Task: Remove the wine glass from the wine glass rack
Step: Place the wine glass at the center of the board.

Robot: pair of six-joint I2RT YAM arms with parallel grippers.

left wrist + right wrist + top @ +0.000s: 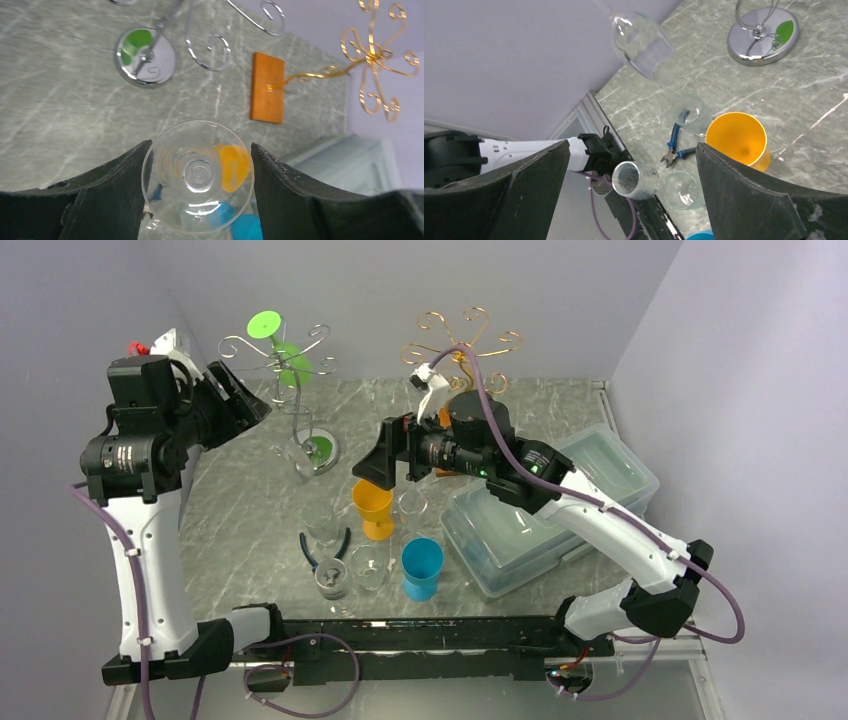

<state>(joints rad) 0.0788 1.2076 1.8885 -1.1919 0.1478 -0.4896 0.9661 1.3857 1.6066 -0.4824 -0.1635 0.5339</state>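
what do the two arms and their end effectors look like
The left arm and right arm have white link shells, black joint housings, purple cables looped alongside. The left end effector and right end effector have broad matte-black wedge fingers.

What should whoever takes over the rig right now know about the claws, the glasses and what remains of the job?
Left claw: closed on the foot of the clear wine glass and holding it in the air, apart from the hooks of the silver rack.
Right claw: open and empty, hovering above the orange cup and the clear glasses standing on the table.
Done: the clear glass looks free of the rack.
Left: set it down, probably beside the other glasses. A green wine glass hangs on the silver rack. I see no glass on the gold rack.
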